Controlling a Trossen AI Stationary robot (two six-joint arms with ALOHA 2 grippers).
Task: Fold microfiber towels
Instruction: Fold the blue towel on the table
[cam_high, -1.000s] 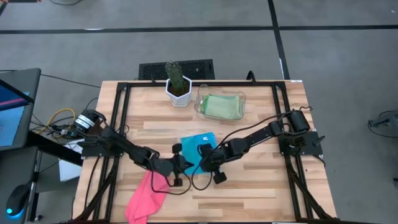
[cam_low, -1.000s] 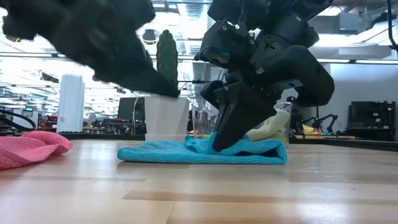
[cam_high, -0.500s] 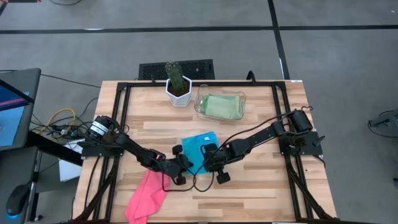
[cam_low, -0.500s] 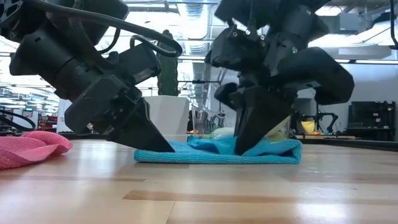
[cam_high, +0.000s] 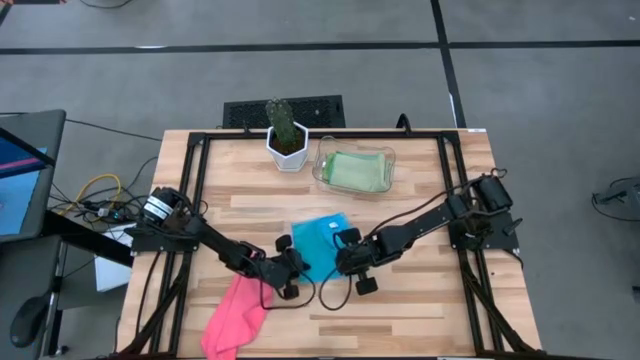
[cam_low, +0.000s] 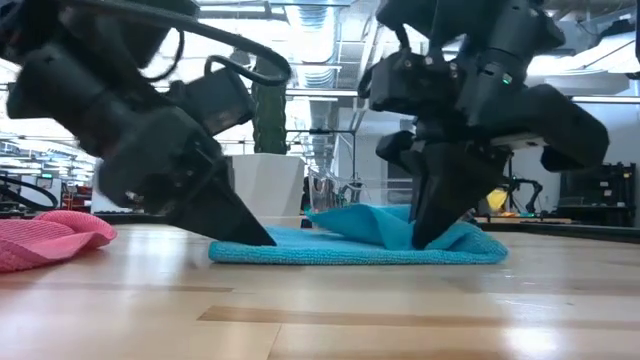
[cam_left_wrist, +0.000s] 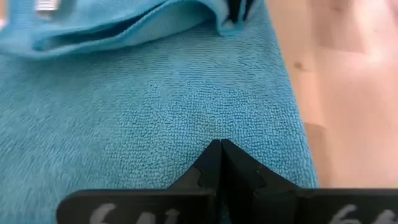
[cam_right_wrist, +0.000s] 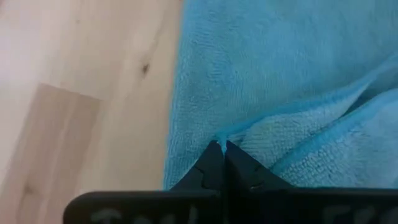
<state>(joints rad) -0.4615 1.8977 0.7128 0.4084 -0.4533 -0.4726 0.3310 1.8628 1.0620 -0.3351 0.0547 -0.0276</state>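
Near the middle of the high view, the turquoise towel (cam_high: 318, 243) lies on the desk (cam_high: 420, 310), with the left end effector (cam_high: 291, 266) at its lower left edge and the right end effector (cam_high: 345, 257) at its lower right edge. Lower left, the pink towel (cam_high: 234, 312) lies crumpled. Toward the upper middle, a green towel (cam_high: 358, 170) sits in the clear tray (cam_high: 324, 172), beside a potted cactus (cam_high: 287, 133).

Across the low view, the turquoise towel (cam_low: 350, 243) lies flat with one fold raised at the frame's centre right, where the right end effector (cam_low: 432, 236) pinches it. The left end effector (cam_low: 252, 237) presses its tip onto the towel's left edge.

Left wrist view: fingers (cam_left_wrist: 211, 169) pressed together on turquoise cloth.

Right wrist view: fingers (cam_right_wrist: 214, 167) closed, nipping the towel's folded edge.
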